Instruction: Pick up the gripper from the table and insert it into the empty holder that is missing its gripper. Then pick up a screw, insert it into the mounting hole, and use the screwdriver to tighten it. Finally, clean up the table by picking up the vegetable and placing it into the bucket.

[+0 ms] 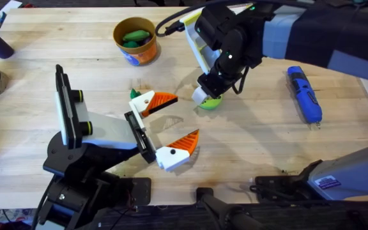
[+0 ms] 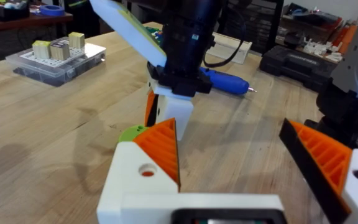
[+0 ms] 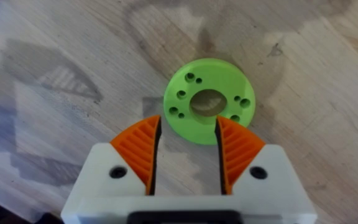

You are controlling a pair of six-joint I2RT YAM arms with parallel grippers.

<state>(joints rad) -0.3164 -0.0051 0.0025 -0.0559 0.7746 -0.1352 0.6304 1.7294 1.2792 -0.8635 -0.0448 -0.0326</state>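
Workshop, wooden workbench (image 1: 248, 128), parts organiser box (image 2: 55, 59), black tool cases (image 2: 297, 59)

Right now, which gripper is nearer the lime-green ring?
Right. The right gripper hangs directly over the green ring, fingers straddling its near edge. The left gripper hangs open above the table, off to the ring's side.

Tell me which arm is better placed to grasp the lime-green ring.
Right. The right gripper hovers open directly over the lime-green ring, while the left gripper is open farther off.
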